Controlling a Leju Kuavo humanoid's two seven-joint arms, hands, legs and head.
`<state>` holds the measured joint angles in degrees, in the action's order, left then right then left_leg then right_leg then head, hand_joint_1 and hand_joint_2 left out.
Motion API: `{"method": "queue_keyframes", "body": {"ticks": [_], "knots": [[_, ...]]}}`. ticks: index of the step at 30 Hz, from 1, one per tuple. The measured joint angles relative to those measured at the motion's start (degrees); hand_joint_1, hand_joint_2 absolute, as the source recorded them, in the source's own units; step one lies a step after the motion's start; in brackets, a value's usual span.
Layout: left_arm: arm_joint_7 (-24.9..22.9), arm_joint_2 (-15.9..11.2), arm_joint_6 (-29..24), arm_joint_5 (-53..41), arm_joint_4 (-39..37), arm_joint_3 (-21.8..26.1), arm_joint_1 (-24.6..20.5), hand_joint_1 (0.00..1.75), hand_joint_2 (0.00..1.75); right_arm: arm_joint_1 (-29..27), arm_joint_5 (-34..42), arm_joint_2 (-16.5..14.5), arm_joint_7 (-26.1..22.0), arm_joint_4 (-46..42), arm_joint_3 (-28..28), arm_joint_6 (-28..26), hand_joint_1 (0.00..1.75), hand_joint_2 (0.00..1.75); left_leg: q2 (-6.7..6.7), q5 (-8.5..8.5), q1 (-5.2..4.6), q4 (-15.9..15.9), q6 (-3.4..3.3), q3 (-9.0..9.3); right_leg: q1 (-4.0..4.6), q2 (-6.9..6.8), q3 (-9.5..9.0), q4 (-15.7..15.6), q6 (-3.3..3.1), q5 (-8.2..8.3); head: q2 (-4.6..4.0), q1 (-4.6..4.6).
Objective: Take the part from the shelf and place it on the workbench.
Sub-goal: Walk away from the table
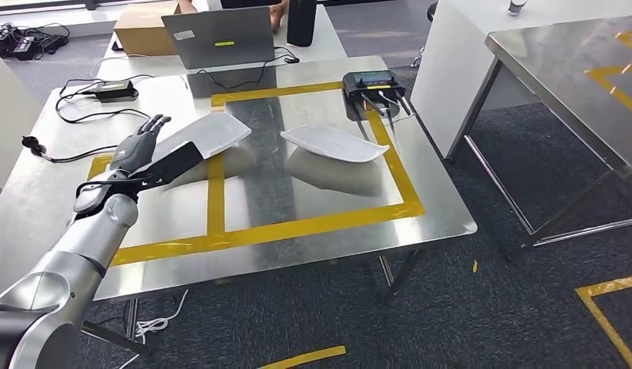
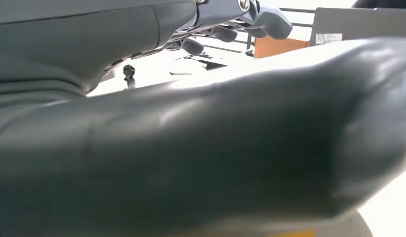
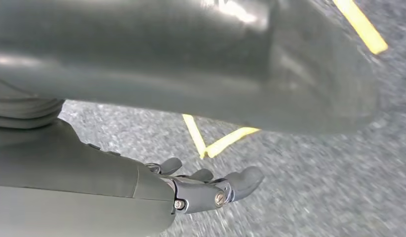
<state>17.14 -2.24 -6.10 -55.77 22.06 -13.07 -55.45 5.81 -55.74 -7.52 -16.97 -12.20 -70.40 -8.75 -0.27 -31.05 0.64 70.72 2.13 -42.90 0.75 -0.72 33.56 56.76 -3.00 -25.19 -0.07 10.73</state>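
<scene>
Part point(image 1: 201, 137), white and curved, lies on the workbench point(image 1: 313, 231) toward its left edge, inside the yellow tape frame point(image 1: 297, 227). Left hand point(image 1: 138, 146) sits at the part's left end, fingers spread; whether it touches, cannot tell. Risk: pulling back could snag the end and drag it across the tape. A second white part point(image 1: 334, 143) lies near the right tape line. Steel top is glossy, likely slippery. Right hand point(image 3: 206, 185) hangs loosely curled over grey carpet point(image 3: 300, 187). Laptop point(image 1: 219, 37) and cardboard box point(image 1: 144, 31) occupy a far table.
</scene>
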Motion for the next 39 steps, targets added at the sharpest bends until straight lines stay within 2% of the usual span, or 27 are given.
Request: {"method": "queue_keyframes", "body": {"ticks": [1, 2, 4, 5, 7, 8, 10, 11, 13, 15, 16, 17, 18, 19, 20, 22, 23, 25, 26, 27, 30, 31, 33, 34, 35, 37, 39], "knots": [[-0.2, 0.0, 0.0, -0.1, -0.1, 0.0, 0.0, 0.0, 0.0, 0.0, 0.1, -0.1, 0.0, 0.0, 0.0, 0.0, 0.0, 0.0, 0.0, -0.46, 0.14, 2.8, 0.34, 0.1, -0.2, -0.02, 0.98, 0.2, 0.22, 0.67, 0.0, -0.14], [-0.3, 0.1, 0.0, -0.2, -0.2, 0.0, 0.0, 0.0, 0.0, 0.0, 0.1, -0.2, 0.1, 0.0, 0.0, 0.0, 0.0, 0.0, 0.01, 0.36, 0.28, 3.9, 0.66, 0.88, -0.44, -0.04, 1.95, 0.4, 0.47, 1.28, 0.0, -0.28], [-0.4, 0.2, 0.0, -0.4, -0.2, 0.0, -0.2, 0.0, 0.0, 0.0, 0.2, -0.3, 0.2, 0.0, 0.0, 0.0, 0.0, 0.0, 0.02, 2.91, 0.67, 0.4, 1.29, 5.17, -0.97, -0.09, 3.82, 1.2, 1.18, 2.27, 0.0, -0.62], [-0.5, 0.4, 0.0, -0.5, -0.2, 0.0, -0.4, 0.0, 0.0, 0.0, 0.2, -0.3, 0.3, 0.0, 0.0, 0.0, 0.0, 0.0, -0.01, 2.83, 0.72, -3.3, 1.56, 8.23, -1.1, -0.1, 4.69, 1.7, 1.59, 2.64, 0.0, -0.9], [-0.5, 0.7, 0.0, -0.6, -0.2, 0.0, -0.9, 0.0, 0.0, 0.1, 0.3, -0.3, 0.4, 0.0, 0.0, -0.1, 0.0, 0.0, -0.07, 1.05, 0.64, -9.2, 0.93, 12.22, -1.08, -0.08, 5.77, 2.5, 2.44, 3.45, 0.0, -1.31], [-0.5, 0.9, 0.0, -0.6, -0.2, 0.0, -1.1, 0.0, 0.0, 0.1, 0.3, -0.4, 0.5, 0.0, 0.0, -0.1, 0.0, 0.0, -0.09, 0.4, 0.41, -10.3, 0.27, 12.74, -1.08, -0.05, 6.06, 2.6, 2.81, 3.99, 0.0, -1.45], [-0.5, 1.1, 0.0, -0.7, -0.3, 0.0, -1.3, 0.0, 0.0, -0.1, 0.4, -0.4, 0.6, 0.0, 0.0, -0.1, 0.0, 0.0, 0.11, 1.11, 0.35, -10.5, -1.25, 11.8, -1.24, 0.05, 6.42, 2.4, 3.55, 4.78, 0.0, -1.59], [-0.5, 1.3, 0.0, -0.7, -0.4, 0.0, -1.3, 0.0, 0.0, -0.2, 0.4, -0.4, 0.6, 0.0, 0.0, -0.2, 0.0, 0.0, 0.23, 1.74, 0.38, -10.5, -1.89, 11.26, -1.36, 0.13, 6.87, 2.9, 3.89, 3.93, 0.0, -1.61], [-0.6, 1.5, -0.1, -0.7, -0.5, 0.0, -1.4, 0.0, 0.0, -0.4, 0.5, -0.4, 0.6, 0.0, 0.0, -0.2, 0.0, 0.0, 0.41, 3.29, 0.52, -10.6, -2.79, 9.72, -1.54, 0.26, 8.36, 7.0, 4.49, -1.04, 0.0, -1.63], [-0.5, 1.6, -0.2, -0.7, -0.5, 0.0, -1.3, 0.0, 0.0, -0.4, 0.6, -0.5, 0.6, 0.0, 0.0, -0.2, 0.0, 0.0, 0.34, 4.92, 0.45, -10.6, -3.05, 7.67, -1.57, 0.29, 9.84, 14.2, 4.8, -6.48, 0.0, -1.62], [-0.5, 1.7, -0.3, -0.7, -0.6, 0.0, -1.3, 0.0, 0.0, -0.4, 0.6, -0.5, 0.6, 0.0, 0.0, -0.2, 0.0, 0.0, 0.32, 5.7, 0.4, -10.6, -3.05, 6.67, -1.57, 0.31, 9.95, 17.1, 4.82, -7.38, 0.0, -1.62], [-0.5, 1.7, -0.3, -0.7, -0.7, 0.0, -1.2, 0.0, 0.0, -0.4, 0.6, -0.5, 0.6, 0.0, 0.0, -0.2, 0.0, 0.0, 0.3, 6.47, 0.35, -10.5, -2.97, 5.66, -1.54, 0.34, 9.25, 18.5, 4.73, -6.91, 0.0, -1.62], [-0.5, 1.7, -0.3, -0.7, -0.8, 0.0, -1.1, 0.0, 0.0, -0.4, 0.6, -0.5, 0.5, 0.0, 0.0, -0.2, 0.0, 0.0, 0.29, 7.19, 0.31, -10.5, -2.86, 4.75, -1.48, 0.38, 7.65, 18.0, 4.51, -5.56, 0.0, -1.62], [-0.5, 1.7, -0.4, -0.7, -0.8, 0.0, -1.0, 0.0, 0.0, -0.4, 0.6, -0.5, 0.5, 0.0, 0.0, -0.2, 0.0, 0.0, 0.29, 7.89, 0.27, -10.4, -2.73, 3.94, -1.36, 0.45, 5.03, 15.4, 4.15, -4.18, 0.0, -1.61], [-0.5, 1.7, -0.4, -0.7, -0.8, 0.0, -1.0, 0.0, 0.0, -0.4, 0.6, -0.5, 0.5, 0.0, 0.0, -0.2, 0.0, 0.0, 0.3, 8.56, 0.26, -10.4, -2.54, 3.26, -1.15, 0.53, 1.83, 11.4, 3.63, -4.04, 0.0, -1.61], [-0.5, 1.6, -0.6, -0.7, -0.6, 0.0, -1.0, 0.0, 0.0, -0.3, 0.5, -0.5, 0.4, 0.0, 0.0, -0.1, 0.0, 0.0, 0.4, 9.81, 0.33, -10.7, -1.98, 2.68, -0.64, 0.65, -3.02, 4.3, 2.92, -5.21, 0.0, -1.64], [-0.5, 1.7, -0.6, -0.7, -0.6, 0.0, -1.0, 0.0, 0.0, -0.2, 0.5, -0.5, 0.4, 0.0, 0.0, -0.1, 0.0, 0.0, 0.46, 10.47, 0.44, -11.1, -1.6, 2.68, -0.4, 0.71, -3.88, 2.4, 2.66, -5.87, 0.0, -1.59], [-0.5, 1.6, -0.6, -0.7, -0.6, 0.0, -1.0, 0.0, 0.0, -0.2, 0.5, -0.5, 0.4, 0.0, 0.0, -0.1, 0.0, 0.0, 0.48, 11.68, 0.57, -12.0, -0.81, 2.76, -0.35, 0.71, -3.41, 1.4, 2.12, -4.62, 0.0, -1.46], [-0.4, 1.5, -0.6, -0.7, -0.6, 0.0, -1.0, 0.0, 0.0, -0.2, 0.5, -0.5, 0.4, 0.0, 0.0, -0.1, 0.0, 0.0, 0.43, 11.24, 0.53, -12.0, -0.53, 2.48, -0.48, 0.62, -3.09, 0.9, 1.74, -3.78, 0.0, -1.47], [-0.4, 1.4, -0.7, -0.7, -0.7, 0.0, -0.9, 0.0, 0.0, -0.1, 0.5, -0.5, 0.3, 0.0, 0.0, -0.1, 0.0, 0.0, 0.37, 9.53, 0.48, -11.1, -0.32, 2.02, -0.67, 0.48, -2.57, 0.5, 1.31, -2.78, 0.0, -1.61], [-0.4, 1.1, -1.0, -0.8, -0.8, 0.0, -0.8, 0.0, 0.0, -0.1, 0.6, -0.6, 0.3, 0.0, 0.0, -0.1, 0.0, 0.0, 0.3, 0.79, 0.46, -2.1, 0.14, 0.26, -0.79, 0.25, -0.18, 0.3, 0.68, -0.19, 0.0, -2.07], [-0.4, 1.1, -1.0, -0.8, -0.9, 0.0, -0.7, 0.0, 0.0, -0.2, 0.6, -0.6, 0.3, 0.0, 0.0, -0.1, 0.0, 0.0, 0.3, -0.36, 0.46, 1.4, 0.31, 0.08, -0.77, 0.23, 0.85, 0.3, 0.72, 0.61, 0.0, -2.12], [-0.3, 1.1, -1.1, -0.8, -1.1, 0.0, -0.4, 0.0, 0.0, -0.2, 0.6, -0.7, 0.3, 0.0, 0.0, -0.3, 0.0, 0.0, 0.31, 1.23, 0.47, 4.2, 0.48, 1.57, -0.78, 0.19, 3.02, 0.7, 0.89, 2.12, 0.0, -2.15], [-0.2, 1.1, -1.1, -0.8, -1.1, 0.0, -0.4, 0.0, 0.0, -0.2, 0.7, -0.8, 0.4, 0.0, 0.0, -0.4, 0.0, 0.0, 0.32, 2.71, 0.47, 2.5, 0.46, 3.79, -0.81, 0.16, 4.13, 0.9, 1.06, 2.83, 0.0, -2.16], [-0.2, 1.2, -1.2, -0.8, -1.1, 0.0, -0.4, 0.0, 0.0, -0.2, 0.7, -0.9, 0.4, 0.0, 0.0, -0.5, 0.0, 0.0, 0.31, 2.91, 0.46, -0.9, 0.4, 6.8, -0.81, 0.15, 5.09, 1.3, 1.3, 3.44, 0.0, -2.17], [-0.2, 1.7, -1.2, -0.9, -0.8, 0.0, -0.4, 0.0, 0.0, -0.2, 0.9, -1.0, 0.6, 0.0, -0.1, -0.9, 0.0, 0.0, 0.18, 1.13, 0.21, -8.5, -0.14, 12.16, -0.71, 0.1, 6.36, 1.8, 1.92, 4.55, 0.0, -2.13], [-0.5, 2.4, -1.2, -1.3, -0.6, 0.0, -0.5, 0.0, 0.0, -0.2, 1.4, -1.0, 1.0, 0.0, -0.2, -1.3, 0.0, 0.0, 0.05, 0.09, -0.16, -11.4, -1.1, 13.47, -0.69, 0.11, 6.69, 1.6, 2.63, 5.77, 0.0, -2.29]]}}
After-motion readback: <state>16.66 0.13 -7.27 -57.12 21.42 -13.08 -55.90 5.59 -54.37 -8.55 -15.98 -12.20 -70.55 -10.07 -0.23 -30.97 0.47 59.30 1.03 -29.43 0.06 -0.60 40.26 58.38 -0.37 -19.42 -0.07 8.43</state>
